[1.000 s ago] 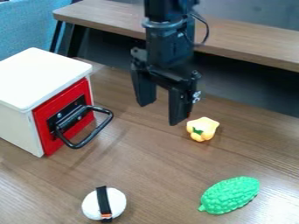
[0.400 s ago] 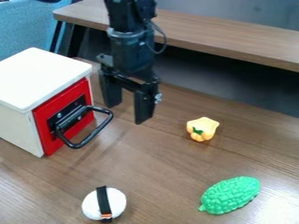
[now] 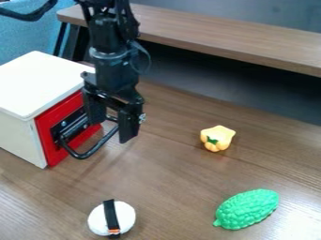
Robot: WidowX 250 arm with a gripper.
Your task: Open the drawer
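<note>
Your work surface is a brown wood-grain table (image 3: 182, 192). At its left, you have the drawer (image 3: 50, 151) in a white box (image 3: 39, 82): red front, black mounting plate, black looped handle (image 3: 100, 145). Your gripper (image 3: 111, 131) hangs by that handle, released, its fingers spread apart.
</note>
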